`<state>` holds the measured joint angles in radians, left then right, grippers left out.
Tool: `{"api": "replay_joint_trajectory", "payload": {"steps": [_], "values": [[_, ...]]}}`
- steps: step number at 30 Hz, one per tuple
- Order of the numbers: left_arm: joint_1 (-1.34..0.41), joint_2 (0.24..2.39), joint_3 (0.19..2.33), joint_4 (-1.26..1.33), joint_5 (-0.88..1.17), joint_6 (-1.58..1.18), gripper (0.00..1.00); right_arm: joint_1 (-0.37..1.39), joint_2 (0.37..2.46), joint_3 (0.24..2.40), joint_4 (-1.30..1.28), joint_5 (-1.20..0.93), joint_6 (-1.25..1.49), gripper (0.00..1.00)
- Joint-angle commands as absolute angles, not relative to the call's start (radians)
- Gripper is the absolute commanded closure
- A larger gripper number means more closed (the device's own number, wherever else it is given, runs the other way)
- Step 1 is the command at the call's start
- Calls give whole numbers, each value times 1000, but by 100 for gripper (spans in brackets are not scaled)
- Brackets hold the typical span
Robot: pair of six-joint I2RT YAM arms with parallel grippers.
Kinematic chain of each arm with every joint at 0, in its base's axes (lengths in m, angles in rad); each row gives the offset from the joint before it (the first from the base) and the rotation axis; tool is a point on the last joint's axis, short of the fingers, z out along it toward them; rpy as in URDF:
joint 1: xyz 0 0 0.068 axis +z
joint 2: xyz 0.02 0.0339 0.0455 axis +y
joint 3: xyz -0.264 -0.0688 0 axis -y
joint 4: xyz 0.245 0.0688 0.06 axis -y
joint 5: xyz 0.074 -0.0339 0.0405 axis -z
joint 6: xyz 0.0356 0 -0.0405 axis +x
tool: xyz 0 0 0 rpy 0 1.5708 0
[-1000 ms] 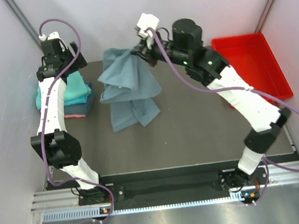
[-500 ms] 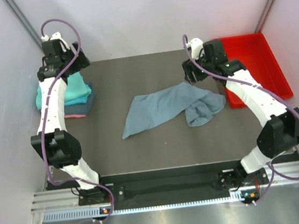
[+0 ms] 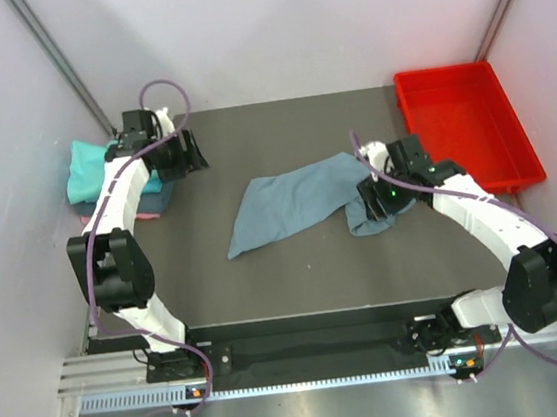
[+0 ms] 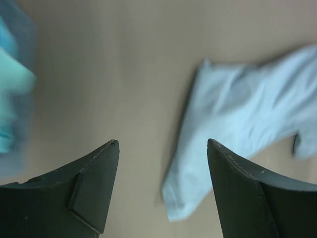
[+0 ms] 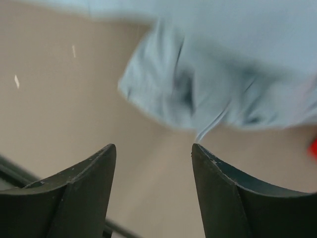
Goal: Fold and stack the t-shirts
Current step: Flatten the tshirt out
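No text, label, brand, number or sign can be read anywhere.

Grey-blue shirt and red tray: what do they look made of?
The grey-blue shirt looks like soft matte cloth: it lies limp, creased and bunched. The red tray looks like rigid moulded plastic, smooth, faintly shiny, with a straight raised rim.

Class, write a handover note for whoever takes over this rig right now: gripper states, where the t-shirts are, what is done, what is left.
Left gripper: open, holding nothing, between the folded stack and the grey-blue t-shirt.
Right gripper: open, holding nothing, at that shirt's bunched right end.
Done: folded stack sits at the far left, teal on top.
Left: the grey-blue t-shirt lies crumpled; flatten, fold, stack it.
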<state>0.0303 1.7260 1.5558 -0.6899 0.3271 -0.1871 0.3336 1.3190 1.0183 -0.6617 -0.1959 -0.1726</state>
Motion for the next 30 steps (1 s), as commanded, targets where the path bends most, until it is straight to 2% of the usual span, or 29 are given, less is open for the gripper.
{"api": "replay_joint_trajectory", "payload": {"steps": [1,7,12,30], "values": [[6,1697,1490,-718,386,-175,24,337,1250,936,-696,-238,-143,38],[6,1698,1494,-696,394,-199,24,331,1281,925,-680,-172,-106,39],[6,1703,1516,-690,400,-212,24,333,1348,959,-643,-100,-156,44],[8,1672,1500,-672,394,-218,23,331,1483,917,-546,-32,-264,47]]}}
